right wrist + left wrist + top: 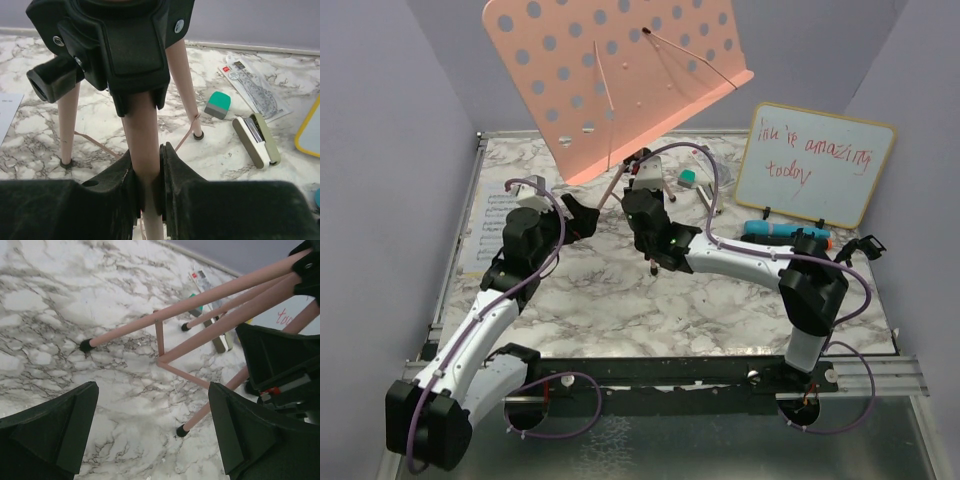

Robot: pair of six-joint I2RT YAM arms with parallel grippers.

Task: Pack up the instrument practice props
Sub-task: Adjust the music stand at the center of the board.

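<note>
Marble pattern covers the bench (620,310). Nearest, the left hand (152,390) hangs released just left of the pink perforated metal music rack (610,70). Its jaws are spread wide and empty, facing the rack's 3 tripod legs (165,320), whose black-capped feet rest on the marble. The right hand (148,162) is clenched on one of the rack's pink legs, just beneath the black collar (125,45) where the legs join. The rack stands upright, its perforated tray tilted above both hands. Printed sheet-music pages (492,215) lie flat left of the rack, near the bench edge. Right of the rack's feet lie a small green eraser (219,104) and an olive-and-white stapler (257,140), close together. Farther right of the rack, a blue microphone (775,230) lies in front of the wood-framed whiteboard with red writing (815,165).
</note>
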